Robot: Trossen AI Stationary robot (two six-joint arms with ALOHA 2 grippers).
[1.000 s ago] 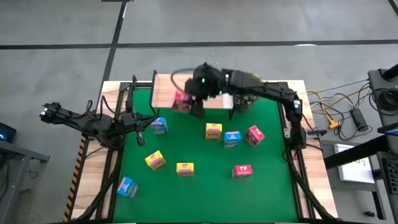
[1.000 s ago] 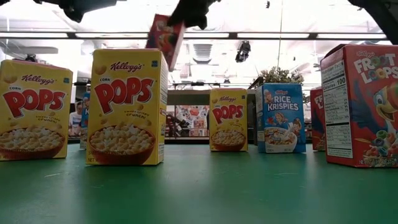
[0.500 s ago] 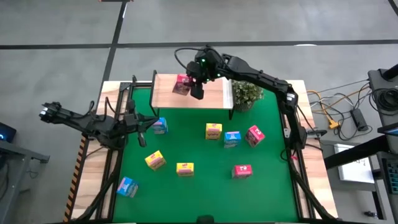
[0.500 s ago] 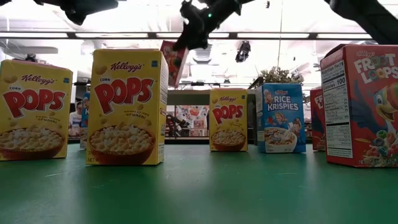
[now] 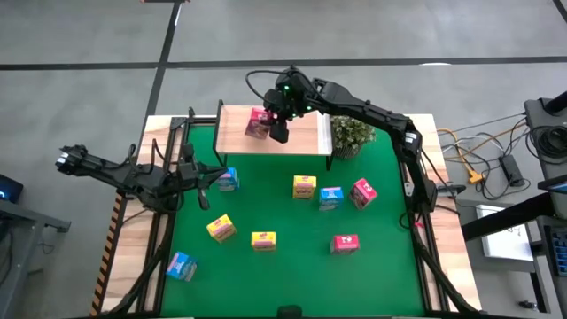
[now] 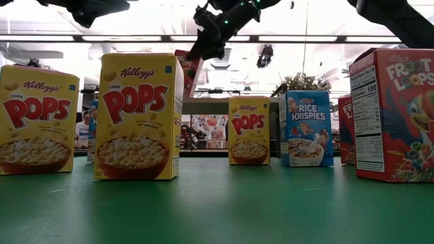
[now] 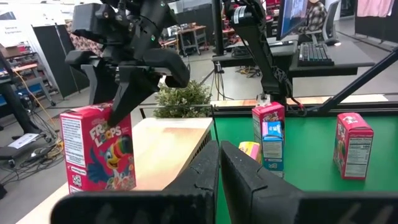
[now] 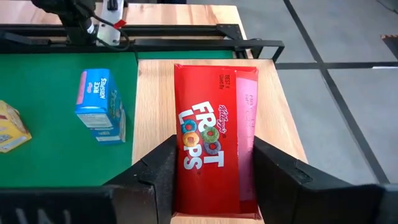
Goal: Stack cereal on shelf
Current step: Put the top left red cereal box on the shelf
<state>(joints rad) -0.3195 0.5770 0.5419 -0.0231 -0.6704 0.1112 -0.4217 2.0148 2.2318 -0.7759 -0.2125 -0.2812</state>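
Observation:
My right gripper reaches over the left part of the light-wood shelf and is shut on a pink-red Froot Loops box, seen upright over the board in the left wrist view. On the green table stand three yellow boxes, three blue ones and two pink-red ones. My left gripper waits shut at the table's left, beside a blue box. My right gripper pinches the Froot Loops box between its two fingers, one on each broad face, near its top end. The fingers come from above, pointing down. The box is nearly upright over the shelf board; whether its bottom touches the board I cannot tell.
A small potted green plant stands at the shelf's right end. The shelf board right of the held box is bare wood. Black frame rails run along the table's left and right sides. The loose boxes are scattered over the table's middle and near part.
My right gripper has carried the pink-red box from the shelf's near edge toward the far edge and down over the board. The box, tilted a second ago, now stands nearly upright. In the last half second it has barely moved.

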